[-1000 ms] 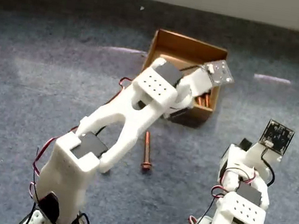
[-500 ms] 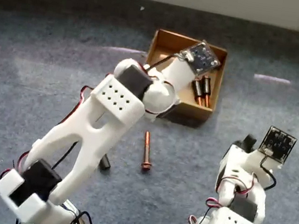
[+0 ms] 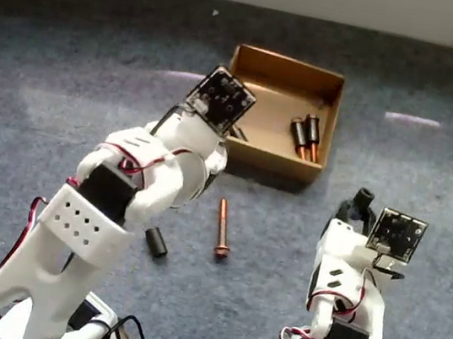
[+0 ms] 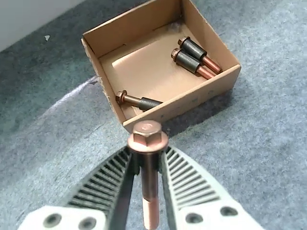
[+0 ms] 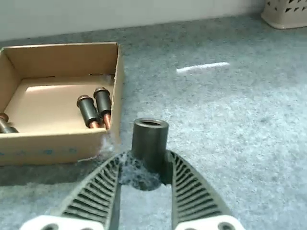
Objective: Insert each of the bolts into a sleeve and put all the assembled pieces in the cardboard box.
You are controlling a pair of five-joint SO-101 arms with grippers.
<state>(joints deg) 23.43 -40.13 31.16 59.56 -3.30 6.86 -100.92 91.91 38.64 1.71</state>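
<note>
My left gripper [image 4: 147,151] is shut on a copper bolt [image 4: 148,139], whose hex head points toward the cardboard box [image 4: 192,95]. It sits just off the box's near left corner. The box [image 3: 274,165] holds three assembled pieces: two side by side [image 3: 304,138] and one by the left wall [image 3: 237,134]. My right gripper [image 5: 144,165] is shut on a black sleeve [image 5: 150,139] held upright, in front of and to the right of the box [image 5: 48,143]. The sleeve [image 3: 364,196] shows dark at that arm's tip in the high view.
A loose copper bolt [image 3: 222,224] and a loose black sleeve [image 3: 156,242] lie on the grey carpet in front of the box, between the two arms. A pale basket [image 5: 288,12] stands far off by the wall.
The left arm has drawn back from over the box toward its near left corner, uncovering the pieces inside. The right arm has shifted slightly left and nearer the box.
</note>
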